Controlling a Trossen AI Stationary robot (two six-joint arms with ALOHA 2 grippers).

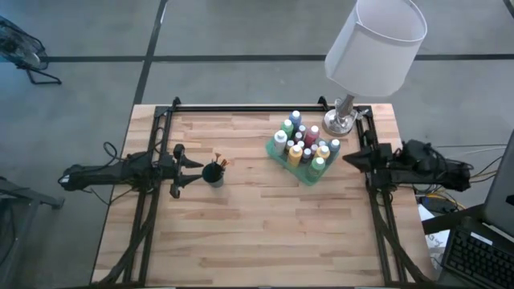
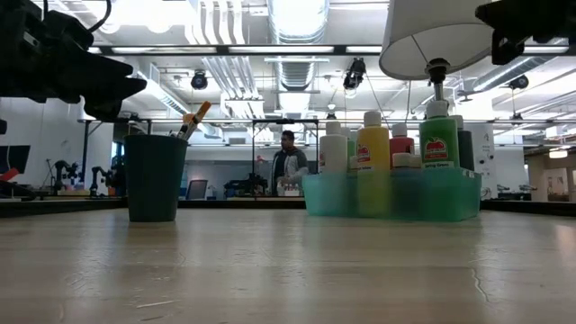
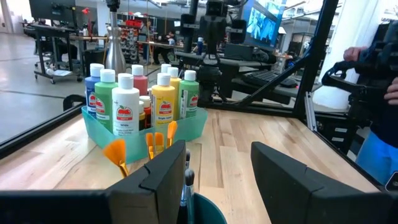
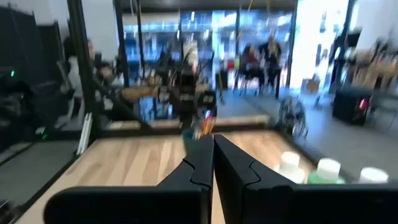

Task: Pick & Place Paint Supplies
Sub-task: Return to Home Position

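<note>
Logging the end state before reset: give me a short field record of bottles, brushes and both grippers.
bottles: white-capped paint bottles standing in the translucent green tray
brushes: thin wooden-handled brushes upright in the dark green cup
left gripper: open, raised beside the cup
right gripper: shut, at the wooden table's right edge near the tray
lamp: white-shaded lamp by the tray

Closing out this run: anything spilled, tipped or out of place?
Nothing stands out. The paint bottles stand upright in the green tray, and the brushes sit in the dark cup. The left gripper is open beside the cup; the right gripper is shut at the right edge of the table.
</note>
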